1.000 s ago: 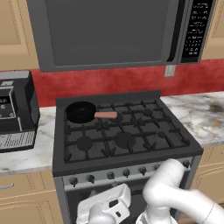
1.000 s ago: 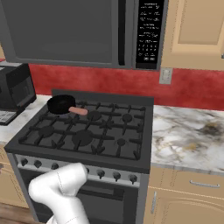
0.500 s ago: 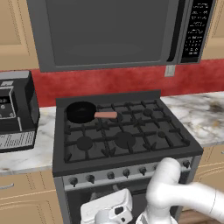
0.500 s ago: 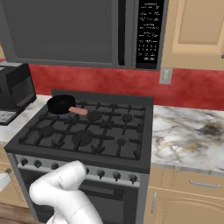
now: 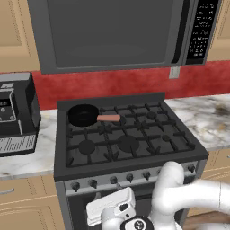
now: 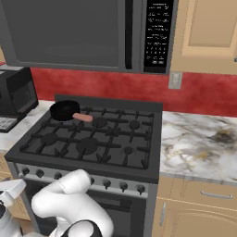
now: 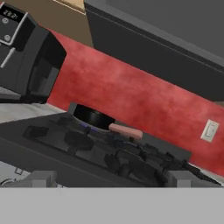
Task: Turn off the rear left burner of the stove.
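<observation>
Rear left burner (image 5: 83, 116) sited at stove (image 5: 179, 146) back left, covered by black skillet (image 6: 65, 110). Gripper (image 5: 110, 211) held low before oven door, jaws spread wide, nothing gripped. Risk judged: wrong knob (image 5: 75, 185) turned in crowded knob row; knob-to-burner assignment unreadable.

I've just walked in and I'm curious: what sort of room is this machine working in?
It looks like a home kitchen, computer-drawn rather than real. A gas stove with a black skillet on it stands under a microwave, between marble counters and wooden cabinets.
</observation>
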